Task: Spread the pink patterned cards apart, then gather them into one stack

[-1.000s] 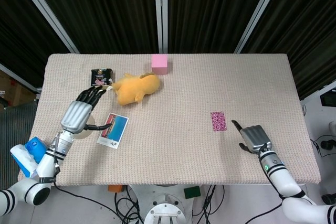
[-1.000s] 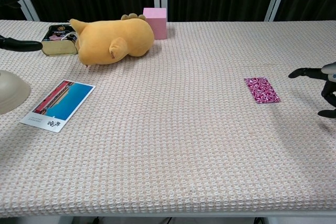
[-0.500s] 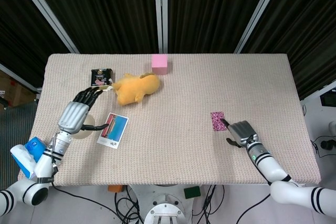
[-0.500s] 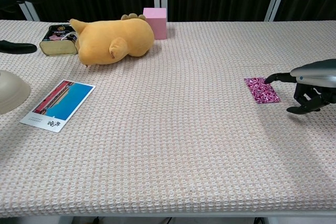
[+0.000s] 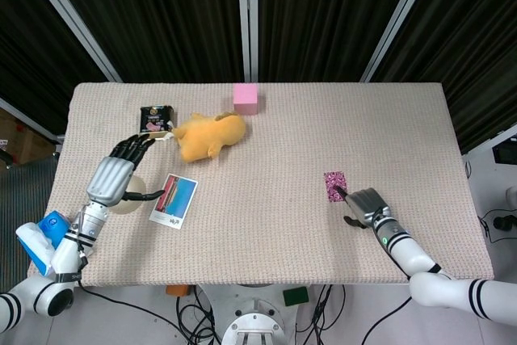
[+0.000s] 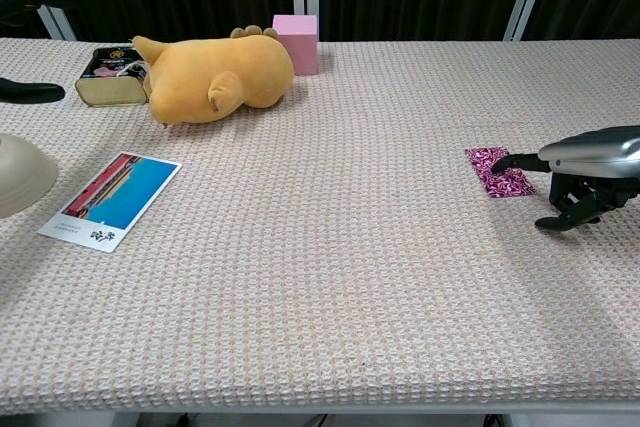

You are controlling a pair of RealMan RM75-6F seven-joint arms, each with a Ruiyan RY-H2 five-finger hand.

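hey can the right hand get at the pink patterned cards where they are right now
Probably yes. The right hand already has one fingertip over the pink patterned cards, which lie flat on the table with nothing around them.

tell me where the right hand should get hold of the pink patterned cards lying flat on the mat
Probably by a long edge, coming from the right side where the right hand is. The pink patterned cards lie flat on the woven table cover with no raised part, so press a fingertip on top and slide, rather than pinching from above; a thumb could then catch the edge.
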